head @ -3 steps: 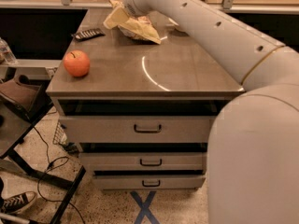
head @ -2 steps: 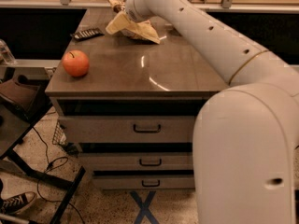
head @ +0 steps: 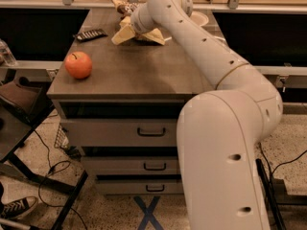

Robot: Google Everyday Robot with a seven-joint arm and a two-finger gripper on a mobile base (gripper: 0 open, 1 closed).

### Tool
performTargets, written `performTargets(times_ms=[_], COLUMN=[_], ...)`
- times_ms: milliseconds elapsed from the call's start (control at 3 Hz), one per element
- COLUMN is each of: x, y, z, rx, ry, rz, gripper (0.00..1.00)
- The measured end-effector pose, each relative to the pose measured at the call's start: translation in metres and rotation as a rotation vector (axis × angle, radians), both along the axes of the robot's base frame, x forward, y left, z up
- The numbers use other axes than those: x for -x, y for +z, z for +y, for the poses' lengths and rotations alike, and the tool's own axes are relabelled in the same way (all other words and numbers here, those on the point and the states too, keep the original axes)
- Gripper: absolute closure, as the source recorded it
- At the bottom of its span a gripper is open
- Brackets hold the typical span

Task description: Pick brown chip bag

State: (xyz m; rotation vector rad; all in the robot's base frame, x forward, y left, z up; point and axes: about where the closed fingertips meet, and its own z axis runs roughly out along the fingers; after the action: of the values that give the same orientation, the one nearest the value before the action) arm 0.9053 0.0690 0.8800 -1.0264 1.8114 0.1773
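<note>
Gripper [head: 134, 25], grip impossible to tell, at one brown chip bag [head: 122, 34]; one apple [head: 78, 64], one remote [head: 89, 34].

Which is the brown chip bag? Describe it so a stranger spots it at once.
On top of the drawer cabinet, look to the far edge, where the robot's claw is. The brown chip bag is the crinkled pale tan foil pack with a dark brown end. The apple is round and red, the remote flat and black.

Grey drawer cabinet [head: 105, 131] on speckled floor [head: 103, 212]
</note>
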Motion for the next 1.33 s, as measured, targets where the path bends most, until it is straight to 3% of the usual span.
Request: performTargets(times_ms=[333,1000,1333], x=[-0.0128,-0.0118,-0.0117], y=[-0.0203,-0.0251,-0.0280], z=[0.0079,0.0125,0.0151], rx=[0.012,0.013,0.014], ry=[0.010,0.015,0.018], rz=[0.020,0.026,0.030], gripper=[0.26,0.72,1.00])
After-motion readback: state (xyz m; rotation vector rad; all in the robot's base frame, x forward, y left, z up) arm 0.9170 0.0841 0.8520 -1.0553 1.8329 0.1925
